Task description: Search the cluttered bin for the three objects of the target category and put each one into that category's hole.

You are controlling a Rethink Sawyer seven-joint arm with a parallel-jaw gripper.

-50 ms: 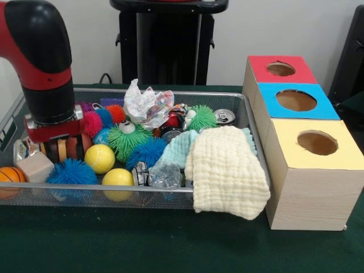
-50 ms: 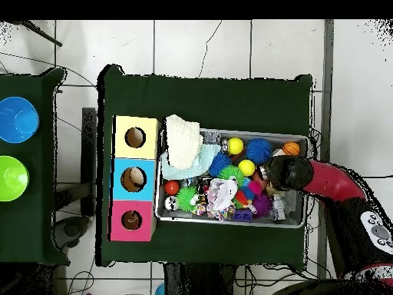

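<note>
You had the gripper down in the mesh bin, at its end far from the boxes; can't tell whether it was apart or clamped, w/ clutter hiding it. Just beside it sat a wooden block, a blue spiky ball and a yellow ball. Further off, a cream cloth hung over the rim. Beyond that stood the yellow box, blue box, red box, each w/ a hole.

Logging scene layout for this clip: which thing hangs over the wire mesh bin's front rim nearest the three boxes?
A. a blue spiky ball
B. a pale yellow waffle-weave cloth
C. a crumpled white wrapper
B: the pale yellow waffle-weave cloth drapes over the wire mesh bin rim.
</note>
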